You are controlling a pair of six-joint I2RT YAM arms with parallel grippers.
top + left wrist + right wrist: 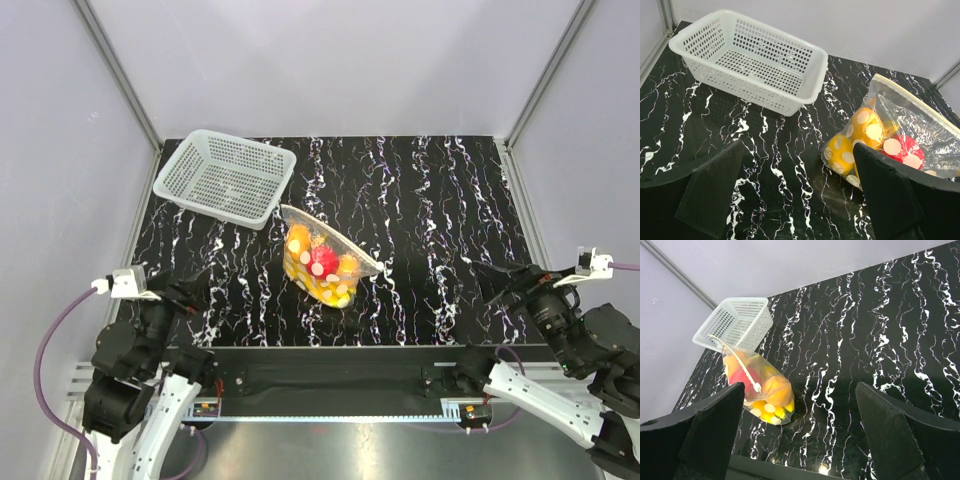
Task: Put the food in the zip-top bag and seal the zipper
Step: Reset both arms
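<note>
Pale grey walls (pixel 330 60), metal corner posts (pixel 120 72), black white-veined tabletop (pixel 440 200)

We note black marbled table (pixel 765 145). White basket (pixel 755 60) lies beyond left gripper (pixel 800 200) jaws; zip-top bag (pixel 920 120) holding food (pixel 865 132) lies just beyond its right-hand jaw.

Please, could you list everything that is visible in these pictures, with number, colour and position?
table: one, black with white veins, under everything
basket: one, white, perforated, far left of the table
zip-top bag: one, clear, lying at the table's centre
food: several fruits, red, orange and yellow, all inside the bag; exact count unclear
zipper: one, pale strip, along the bag's far edge
left end effector: one, black, open, holding nothing, near left
right end effector: one, black, open, holding nothing, near right
</note>
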